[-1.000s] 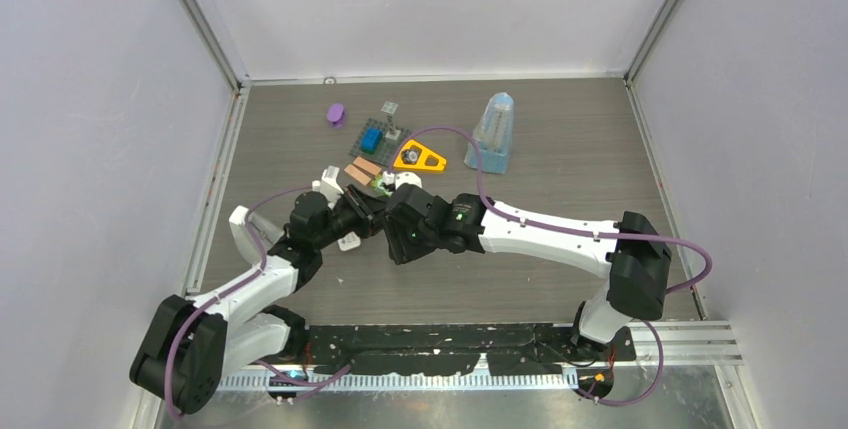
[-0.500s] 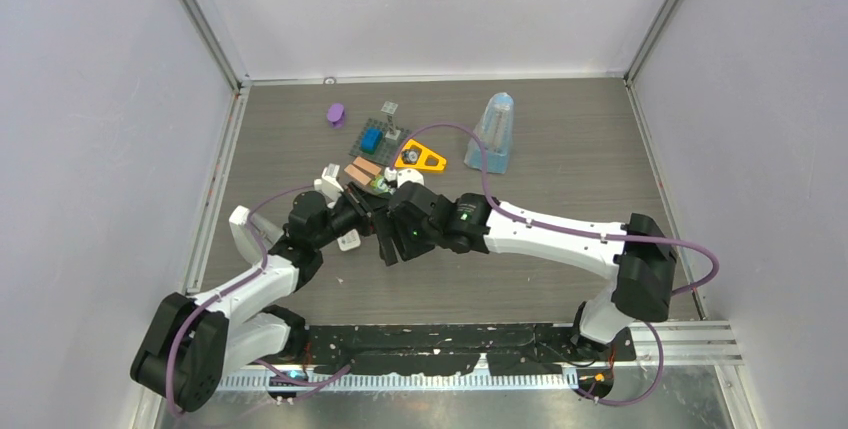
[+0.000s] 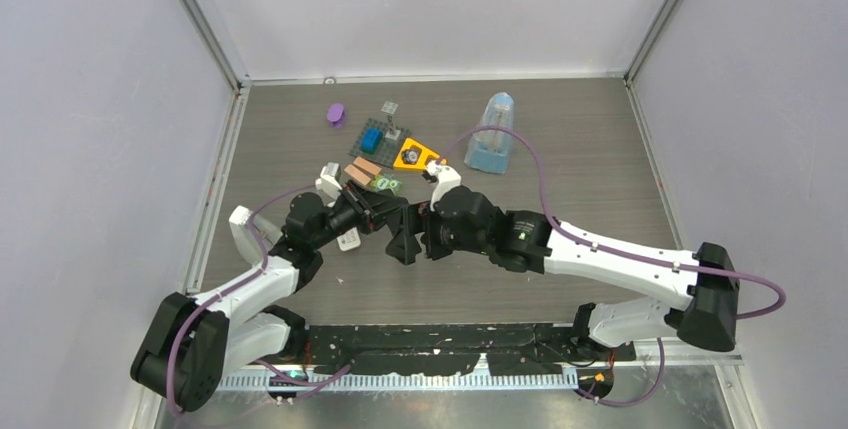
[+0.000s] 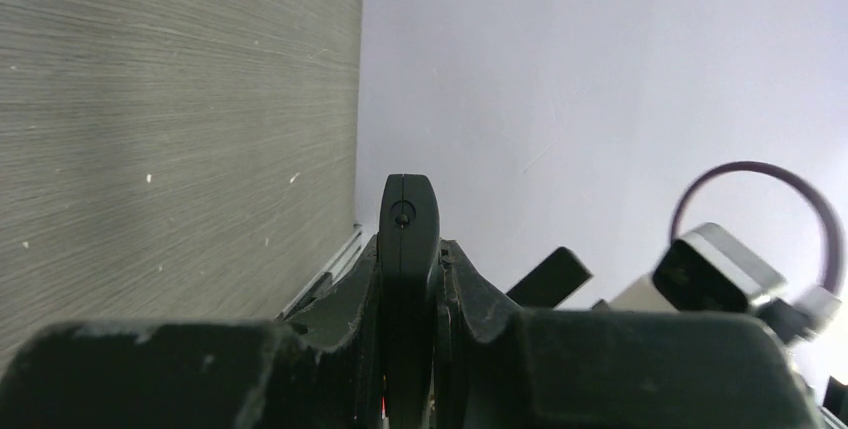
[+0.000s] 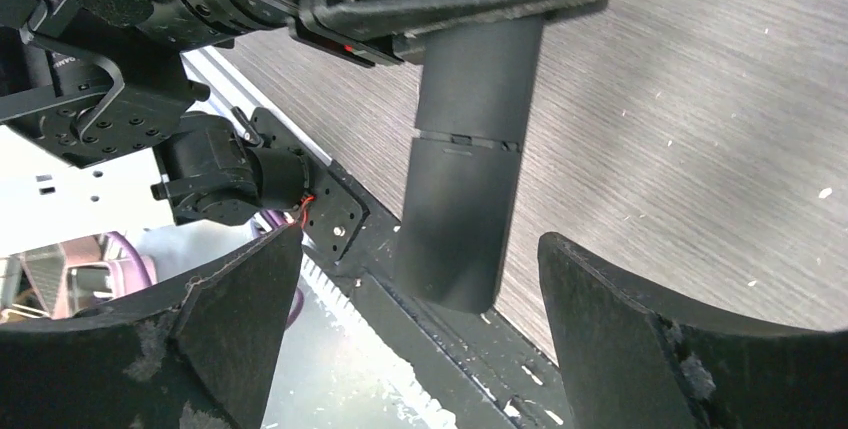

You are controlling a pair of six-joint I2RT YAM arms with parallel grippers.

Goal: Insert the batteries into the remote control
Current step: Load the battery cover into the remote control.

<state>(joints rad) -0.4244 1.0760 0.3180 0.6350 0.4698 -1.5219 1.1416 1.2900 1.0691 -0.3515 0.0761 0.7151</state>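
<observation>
In the left pincer is the black remote control: likely light, stiff, slick, so take it across its long edges. Left pincer (image 4: 408, 274) clamped on the remote control (image 5: 462, 199); right pincer (image 5: 420, 284) spread wide, empty

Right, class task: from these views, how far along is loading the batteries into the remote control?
Done: nothing visibly loaded. In hand: the left pincer is shut on the flat black remote control, held out before the open right pincer; neither holds a battery. Left: all of it; the black remote control is held in the left pincer, batteries not made out.
</observation>
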